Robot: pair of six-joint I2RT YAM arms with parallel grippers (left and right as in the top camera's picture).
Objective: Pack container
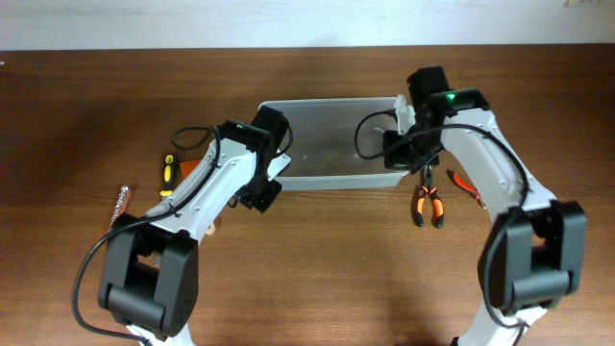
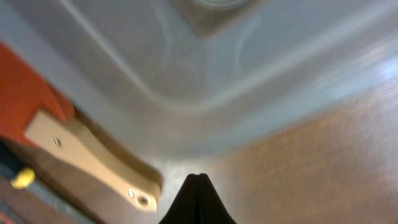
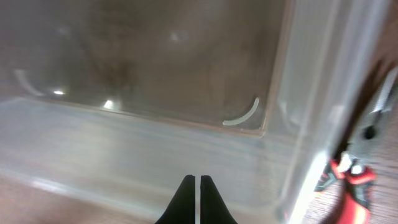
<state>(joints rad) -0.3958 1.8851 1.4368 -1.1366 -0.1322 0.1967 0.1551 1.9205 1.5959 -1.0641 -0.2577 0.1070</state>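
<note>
The clear plastic container stands at the middle back of the table and looks empty. My left gripper is shut and empty, just outside its front left corner; in the left wrist view the fingertips are over the wood just short of the container's rounded corner. My right gripper is at the front right corner. In the right wrist view its fingers are shut with a hairline gap and hold nothing, close to the container's front wall.
Red-and-black pliers lie right of the container and also show in the right wrist view. Another red-handled tool lies further right. On the left are a yellow-and-black screwdriver, an orange tool with a wooden handle, and a metal bit.
</note>
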